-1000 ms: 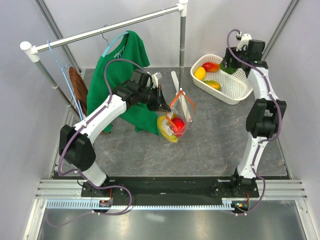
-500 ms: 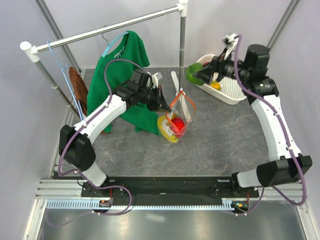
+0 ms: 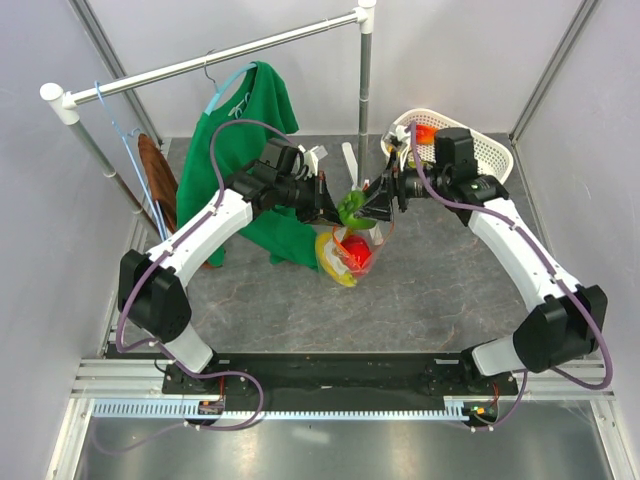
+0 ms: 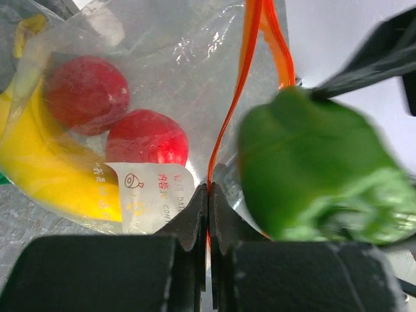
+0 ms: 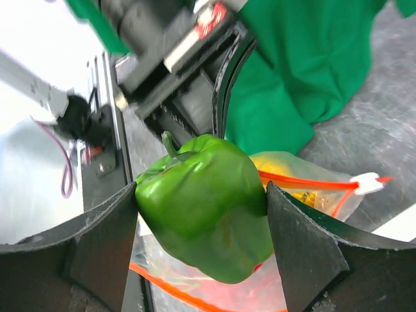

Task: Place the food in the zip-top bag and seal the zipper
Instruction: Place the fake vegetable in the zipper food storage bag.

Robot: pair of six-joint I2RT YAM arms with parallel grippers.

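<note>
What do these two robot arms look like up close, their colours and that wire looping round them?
The left arm and right arm are slim white tubes linked by chunky black joints. A purplish-grey cable loops loosely along each. The left gripper and right gripper are black, with two flat wedge-shaped fingers. Both stand on a black base plate.

In the left wrist view, the green pepper (image 4: 318,169) at right is blurred, and the banana (image 4: 52,175) runs off the left edge. From above, the right arm (image 3: 510,235) covers part of the white basket (image 3: 492,148).
</note>
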